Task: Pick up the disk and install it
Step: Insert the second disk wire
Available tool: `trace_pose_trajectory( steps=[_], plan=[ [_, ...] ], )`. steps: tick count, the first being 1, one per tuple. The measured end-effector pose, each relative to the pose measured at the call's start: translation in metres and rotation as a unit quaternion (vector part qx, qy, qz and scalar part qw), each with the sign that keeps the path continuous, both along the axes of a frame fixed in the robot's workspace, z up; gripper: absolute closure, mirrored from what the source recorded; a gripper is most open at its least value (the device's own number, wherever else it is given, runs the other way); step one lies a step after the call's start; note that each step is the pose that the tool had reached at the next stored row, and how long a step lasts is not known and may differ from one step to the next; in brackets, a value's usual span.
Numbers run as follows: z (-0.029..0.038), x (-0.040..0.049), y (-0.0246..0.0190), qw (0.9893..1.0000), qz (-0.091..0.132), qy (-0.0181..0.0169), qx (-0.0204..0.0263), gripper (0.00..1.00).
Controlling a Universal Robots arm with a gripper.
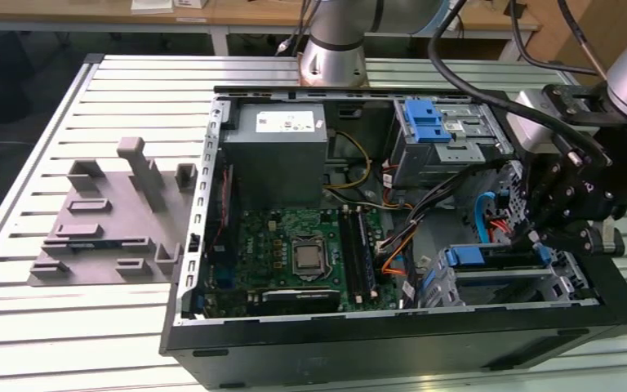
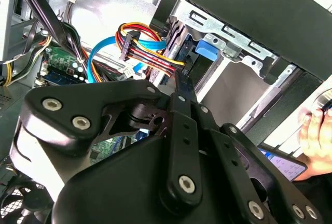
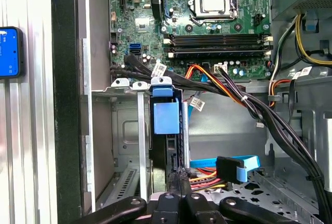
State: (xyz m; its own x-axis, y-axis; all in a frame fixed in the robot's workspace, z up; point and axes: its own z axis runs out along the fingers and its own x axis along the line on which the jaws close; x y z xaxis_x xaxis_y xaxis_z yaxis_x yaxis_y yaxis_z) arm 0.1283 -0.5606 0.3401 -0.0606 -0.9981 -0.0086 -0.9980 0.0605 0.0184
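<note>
The end effector [image 3: 179,180] hangs inside the open case [image 1: 401,347] with its fingers drawn narrow, no gap showing between them in both wrist views, and nothing clamped between them that can be made out. Straight ahead of the tips stands the disk [image 3: 167,117], on edge in a slot of the cage [image 3: 127,130], its blue frame end facing away from the end effector; whether the tips touch its near edge cannot be told. Just beside the fingers a blue flat cable [image 3: 234,163] bends over, and a bundle of red, orange and yellow wires [image 3: 212,81] crosses close past the disk's far end. Beyond the cage lies the green motherboard [image 3: 207,27] with its socket [image 3: 215,0] and the memory slots [image 3: 215,45]. In the exterior view the end effector [image 1: 534,235] is sunk among the cables next to the disk [image 1: 469,256], with a second cage [image 1: 450,135] carrying a blue latch farther off and the grey power supply [image 1: 281,143] beyond the board. Outside the case, well away from the end effector, a grey fixture block [image 1: 107,220] rests on the slatted tabletop [image 1: 30,327]. On the end effector's other side, past the case wall, a hand [image 2: 317,133] holds a phone [image 2: 285,164].
</note>
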Motion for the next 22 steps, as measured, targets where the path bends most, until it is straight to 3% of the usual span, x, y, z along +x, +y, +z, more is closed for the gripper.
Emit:
trace_pose_trajectory(
  steps=[9, 15, 22],
  plan=[
    [0.0004, -0.0024, 0.0000, 1.0000, 0.000, -0.0001, -0.0001, 0.89],
    [0.0121, -0.0035, 0.0000, 1.0000, 0.000, -0.0002, 0.0000, 0.89],
    [0.0145, -0.0179, 0.0000, 1.0000, 0.000, -0.0027, -0.0001, 0.89]
  ],
)
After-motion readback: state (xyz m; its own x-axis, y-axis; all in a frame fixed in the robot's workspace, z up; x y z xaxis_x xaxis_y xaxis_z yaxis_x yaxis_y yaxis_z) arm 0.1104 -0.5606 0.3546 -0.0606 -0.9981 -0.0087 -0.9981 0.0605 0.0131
